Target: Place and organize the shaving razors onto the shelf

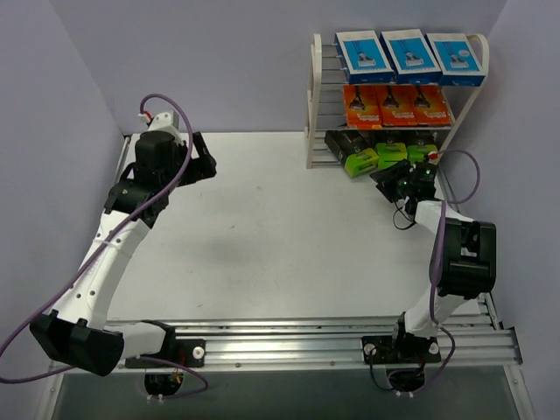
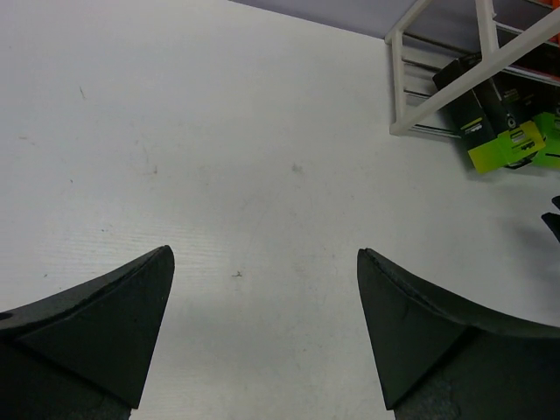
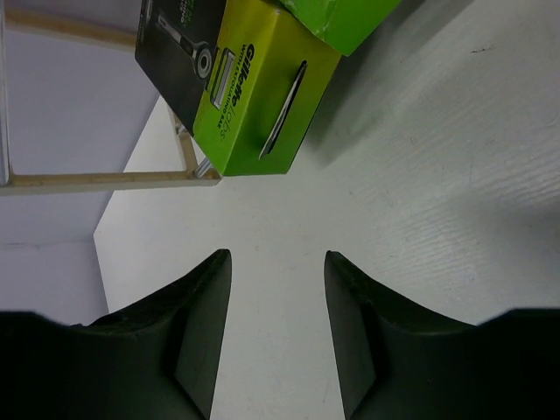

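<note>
Left gripper (image 1: pixel 199 159) sits far left over the white table (image 1: pixel 262 254), well apart from the shelf. In the left wrist view its jaws are spread wide (image 2: pixel 262 262), with nothing between them, only bare tabletop below. The shelf (image 1: pixel 312 96) stands at the far right corner of the table, against the back wall. All nine razor packs are on it, three per tier. The top tier has three blue-and-white packs (image 1: pixel 411 54) side by side. The middle tier has three orange packs (image 1: pixel 395 105) side by side. The bottom tier has three black packs with lime-green ends (image 1: pixel 391 154), lime ends facing the front and sticking out past the frame; the leftmost one is angled a bit against the other two. The left wrist view catches the shelf's near corner (image 2: pixel 407 79) and the black/lime packs (image 2: pixel 503 140) at its upper right. Right gripper (image 1: pixel 391 185) is just in front of the bottom tier, near the lime ends and not touching them. In the right wrist view its jaws are at a narrow gap (image 3: pixel 278 258) and empty, with white table showing between the fingers (image 3: pixel 197 315). Ahead of it one black/lime pack (image 3: pixel 254 96) pokes out over the shelf's cream frame rail (image 3: pixel 114 179), and the lime end of a second pack (image 3: pixel 350 17) shows at the top edge.
</note>
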Robot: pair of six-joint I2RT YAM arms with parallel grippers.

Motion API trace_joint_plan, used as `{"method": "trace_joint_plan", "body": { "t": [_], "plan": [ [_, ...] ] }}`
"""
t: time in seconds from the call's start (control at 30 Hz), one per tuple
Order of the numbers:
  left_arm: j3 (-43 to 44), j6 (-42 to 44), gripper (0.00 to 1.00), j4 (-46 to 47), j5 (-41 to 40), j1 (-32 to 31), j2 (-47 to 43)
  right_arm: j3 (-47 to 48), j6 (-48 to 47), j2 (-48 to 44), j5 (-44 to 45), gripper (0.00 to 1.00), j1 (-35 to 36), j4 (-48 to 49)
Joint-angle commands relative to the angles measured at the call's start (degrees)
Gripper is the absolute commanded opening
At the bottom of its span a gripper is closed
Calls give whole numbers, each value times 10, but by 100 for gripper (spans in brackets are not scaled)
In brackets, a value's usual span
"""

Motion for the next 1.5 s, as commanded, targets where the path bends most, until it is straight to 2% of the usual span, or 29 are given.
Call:
{"method": "trace_joint_plan", "body": {
  "t": [0.0,0.1,0.33,0.93,1.47],
  "plan": [
    [-3,60,94,0,-21,-23,14,38,18,19,1,42,2,50],
    [-69,69,94,51,-4,-34,-1,58,27,42,5,42,2,58],
    [-168,121,94,133,-87,-86,-65,101,33,89,14,37,9,59],
    [-171,127,94,117,-98,-110,-51,169,48,177,27,31,34,71],
    [-170,129,94,116,-101,-114,-45,164,72,198,27,24,37,96]
  ]
}}
